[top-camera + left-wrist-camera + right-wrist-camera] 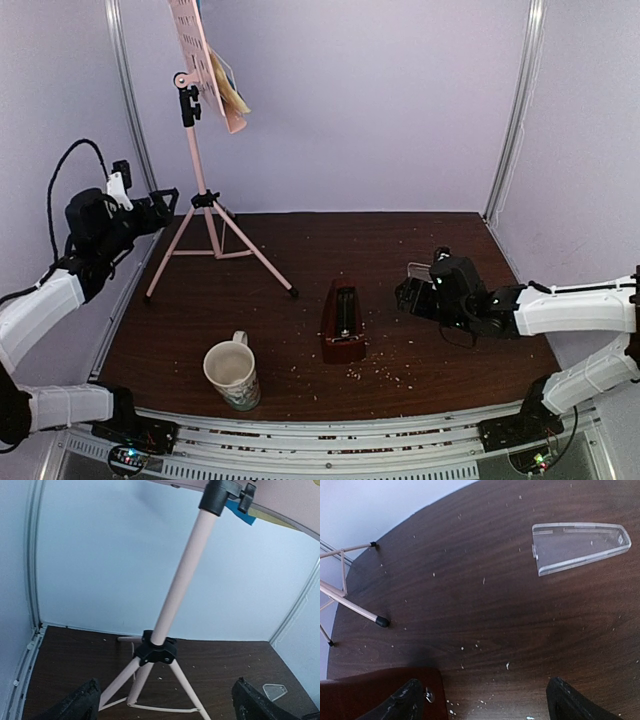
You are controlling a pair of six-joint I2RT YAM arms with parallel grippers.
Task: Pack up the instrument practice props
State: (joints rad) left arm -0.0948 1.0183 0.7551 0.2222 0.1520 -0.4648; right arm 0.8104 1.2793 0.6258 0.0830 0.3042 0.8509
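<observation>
The pink music stand (pixel 199 160) rises upright at the back left of the table, its perforated desk (pixel 196 40) holding yellow and blue music sheets (pixel 230 88). My left gripper (pixel 168 203) hovers open just left of the pole (pixel 182 575), level with the black leg hub (pixel 155 652); nothing lies between its fingers (pixel 80 705). The dark red-brown metronome (pixel 343 325) stands uncovered at centre. Its clear wedge cover (pixel 577 545) lies flat on the wood ahead of my open right gripper (pixel 482 705), which hangs to the right of the metronome (pixel 380 692).
A cream patterned mug (pixel 233 375) stands near the front edge, left of the metronome. The stand's legs (pixel 355 610) splay across the left of the table. White crumbs are scattered over the dark wood. Pale walls close in the back and sides.
</observation>
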